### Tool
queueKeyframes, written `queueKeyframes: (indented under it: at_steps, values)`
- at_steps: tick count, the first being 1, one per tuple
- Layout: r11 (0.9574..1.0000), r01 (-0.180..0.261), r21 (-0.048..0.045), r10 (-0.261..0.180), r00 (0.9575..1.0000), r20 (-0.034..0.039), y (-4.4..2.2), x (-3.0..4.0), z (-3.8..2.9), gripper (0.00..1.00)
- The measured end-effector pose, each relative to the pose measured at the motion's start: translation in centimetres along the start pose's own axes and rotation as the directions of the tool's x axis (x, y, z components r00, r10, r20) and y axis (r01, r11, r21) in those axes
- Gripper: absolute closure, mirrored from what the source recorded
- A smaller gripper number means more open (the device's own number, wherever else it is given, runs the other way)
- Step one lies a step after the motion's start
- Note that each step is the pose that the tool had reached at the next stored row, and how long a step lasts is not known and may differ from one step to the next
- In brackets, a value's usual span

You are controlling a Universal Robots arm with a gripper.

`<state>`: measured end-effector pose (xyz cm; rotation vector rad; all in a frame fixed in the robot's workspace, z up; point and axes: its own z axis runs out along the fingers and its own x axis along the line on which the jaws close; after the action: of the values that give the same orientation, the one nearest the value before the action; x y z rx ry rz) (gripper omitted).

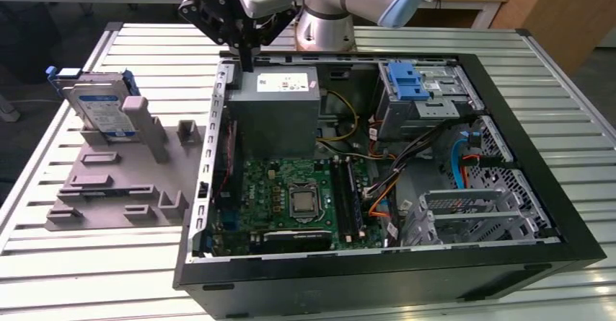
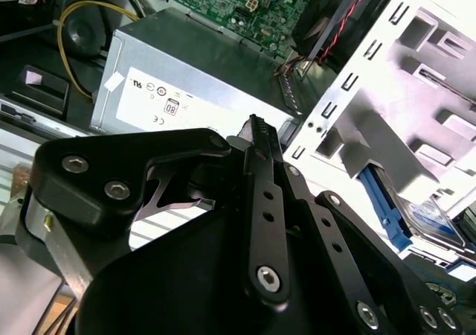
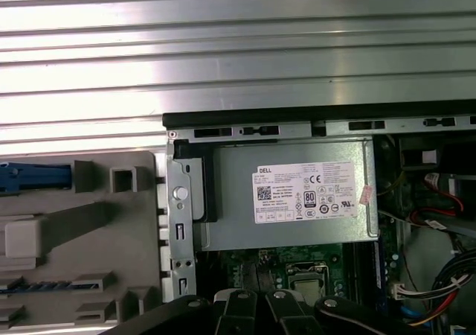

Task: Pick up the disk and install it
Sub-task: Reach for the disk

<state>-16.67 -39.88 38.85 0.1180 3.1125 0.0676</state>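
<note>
Gripper [image 1: 247,65] hangs over the far edge of the open computer case [image 1: 539,119], right by the corner of the grey power supply [image 1: 279,104] with its white sticker. We see its fingers pressed together with nothing between them. We can't tell whether the tips touch the case wall.

The disk [image 1: 101,108] is not picked up. It stands upright in a slot of the grey fixture [image 1: 115,184] on the slatted metal table [image 1: 97,263], on the exterior view's left and outside the case. Its blue-and-white label faces the camera and its blue carrier frame runs along its edges. Disk and gripper are well apart.

In the second wrist view the fingers [image 2: 260,193] sit in front of the power supply [image 2: 186,74], and the disk [image 2: 428,216] shows off to the side in the fixture.

Inside the case we note the green motherboard [image 1: 288,198], the blue latch [image 1: 409,79] on the upper bay, and a metal drive cage [image 1: 481,213] towards the exterior view's right.
</note>
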Motion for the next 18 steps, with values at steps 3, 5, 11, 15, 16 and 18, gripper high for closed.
queueKeyframes:
  at_steps: [3, 5, 11, 15, 16, 18]
  values:
    - [1.0000, 0.000, 0.0000, 0.000, 1.0000, 0.0000, -0.01, 0.09, 0.02, 0.89]
    - [1.0000, 0.000, 0.0000, 0.000, 1.0000, 0.0000, -0.01, 0.15, 0.03, 0.89]
    - [1.0000, 0.000, 0.0000, 0.000, 1.0000, 0.0000, -0.03, 0.33, 0.05, 0.89]
    - [1.0000, 0.000, 0.0000, 0.000, 1.0000, 0.0000, -0.04, 0.46, 0.08, 0.89]
    - [1.0000, 0.000, 0.0000, 0.000, 1.0000, 0.0000, -0.04, 0.50, 0.08, 0.89]
    - [1.0000, 0.000, 0.0000, 0.000, 1.0000, 0.0000, -0.05, 0.57, 0.09, 0.89]
